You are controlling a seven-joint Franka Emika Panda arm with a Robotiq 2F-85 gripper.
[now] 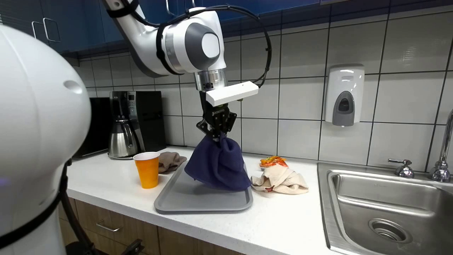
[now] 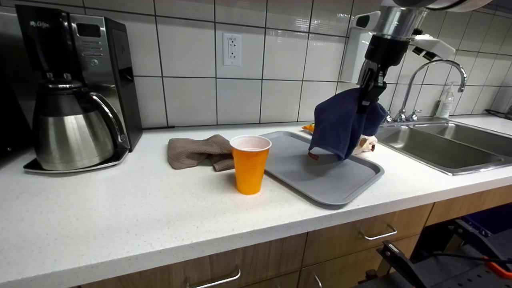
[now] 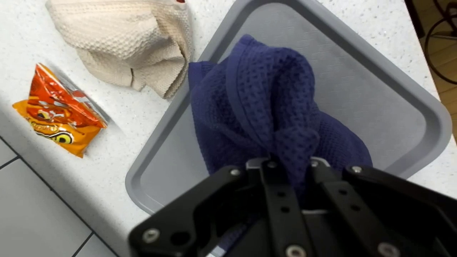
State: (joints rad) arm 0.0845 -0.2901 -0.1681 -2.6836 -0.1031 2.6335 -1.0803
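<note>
We see the hand (image 1: 216,136) pinched tight on the gathered top of a navy cloth (image 1: 218,164), which hangs over the gray tray (image 1: 198,203) on the white table (image 1: 283,216) — whether its lower edge touches we cannot tell — with an orange cup (image 1: 147,171) and a beige cloth (image 1: 282,180) near opposite sides of the tray.

I can read 2 names: ROBOTIQ, in small pale letters on my gripper (image 1: 216,137), and Mr. Coffee, in script at the top of the brewer (image 2: 96,76), near the back edge of the counter (image 2: 120,212). By that same edge, the bag (image 3: 66,119) bears lettering I cannot make out. Marks on the outlet (image 2: 232,49) and the back wall of the sink (image 1: 382,202) are too small to read.
</note>
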